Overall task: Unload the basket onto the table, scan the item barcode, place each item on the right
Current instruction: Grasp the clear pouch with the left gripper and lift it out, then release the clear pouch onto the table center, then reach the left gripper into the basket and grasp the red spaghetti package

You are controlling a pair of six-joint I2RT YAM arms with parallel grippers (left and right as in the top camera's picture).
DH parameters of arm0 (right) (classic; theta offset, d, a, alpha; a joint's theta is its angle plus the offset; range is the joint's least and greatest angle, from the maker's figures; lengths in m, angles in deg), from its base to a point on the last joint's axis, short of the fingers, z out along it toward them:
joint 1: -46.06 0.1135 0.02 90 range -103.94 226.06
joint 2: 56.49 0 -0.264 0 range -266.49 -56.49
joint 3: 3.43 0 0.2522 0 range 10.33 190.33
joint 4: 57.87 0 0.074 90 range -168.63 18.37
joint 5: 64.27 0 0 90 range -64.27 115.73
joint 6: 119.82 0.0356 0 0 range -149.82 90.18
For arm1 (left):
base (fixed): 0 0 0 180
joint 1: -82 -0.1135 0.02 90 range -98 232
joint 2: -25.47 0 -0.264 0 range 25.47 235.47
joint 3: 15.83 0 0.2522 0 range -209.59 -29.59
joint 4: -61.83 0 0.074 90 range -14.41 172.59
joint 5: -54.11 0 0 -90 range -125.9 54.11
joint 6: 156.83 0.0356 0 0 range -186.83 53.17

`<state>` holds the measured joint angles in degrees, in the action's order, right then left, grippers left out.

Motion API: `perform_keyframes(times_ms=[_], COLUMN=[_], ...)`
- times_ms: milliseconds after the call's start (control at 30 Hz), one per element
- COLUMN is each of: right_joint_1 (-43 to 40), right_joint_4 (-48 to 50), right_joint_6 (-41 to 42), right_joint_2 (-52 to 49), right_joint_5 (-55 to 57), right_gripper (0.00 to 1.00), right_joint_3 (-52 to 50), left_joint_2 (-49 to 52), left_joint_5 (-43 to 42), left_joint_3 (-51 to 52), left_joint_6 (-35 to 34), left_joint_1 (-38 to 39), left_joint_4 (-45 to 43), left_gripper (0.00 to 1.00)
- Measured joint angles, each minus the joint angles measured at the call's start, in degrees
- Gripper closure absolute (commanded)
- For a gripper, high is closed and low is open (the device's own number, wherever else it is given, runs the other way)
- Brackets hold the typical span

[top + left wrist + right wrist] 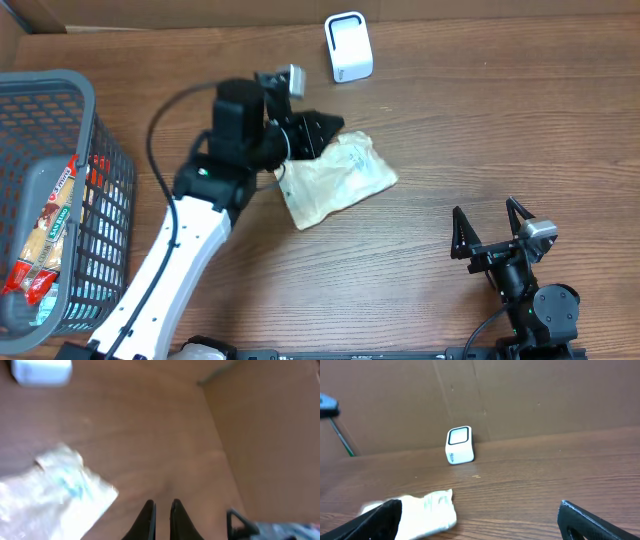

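Pale crinkled plastic packet [340, 178]: on wooden worktop [480, 120], robot-side of small white box scanner [348, 46], long axis slanting away from scanner. Left tool [325, 128]: between scanner and packet, pressed together, empty; nearer arm. Right tool [487, 212]: spread, farthest from scanner.

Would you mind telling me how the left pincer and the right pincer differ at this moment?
The left pincer is shut, while the right pincer stands wide open. The left pincer hangs beside the packet near the middle of the table. The right pincer sits well apart from the packet, close to the front edge. Both are black and hold nothing.
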<state>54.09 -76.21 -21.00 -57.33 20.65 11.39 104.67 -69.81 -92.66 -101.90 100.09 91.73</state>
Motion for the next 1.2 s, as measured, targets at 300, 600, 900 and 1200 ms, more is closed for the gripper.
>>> perform_keyframes(times_ms=[300, 600, 900, 1200], right_joint_1=[0.0, 0.0, 0.0, 0.0], right_joint_4=[0.0, 0.0, 0.0, 0.0], right_joint_6=[0.0, 0.0, 0.0, 0.0], right_joint_2=[0.0, 0.0, 0.0, 0.0], right_joint_5=[0.0, 0.0, 0.0, 0.0], right_gripper=[0.0, 0.0, 0.0, 0.0], right_joint_3=[0.0, 0.0, 0.0, 0.0], left_joint_2=[-2.6, -5.4, -7.4, -4.4], left_joint_5=[3.6, 28.5, 39.5, 34.6], left_joint_3=[-0.2, -27.0, -46.8, -38.6], left_joint_6=[1.6, 11.1, 12.2, 4.8], left_joint_1=[0.7, -3.0, -35.7, -62.1], left_joint_4=[7.2, 40.2, 52.4, 52.0], left_gripper=[0.85, 0.1, 0.0, 0.06])
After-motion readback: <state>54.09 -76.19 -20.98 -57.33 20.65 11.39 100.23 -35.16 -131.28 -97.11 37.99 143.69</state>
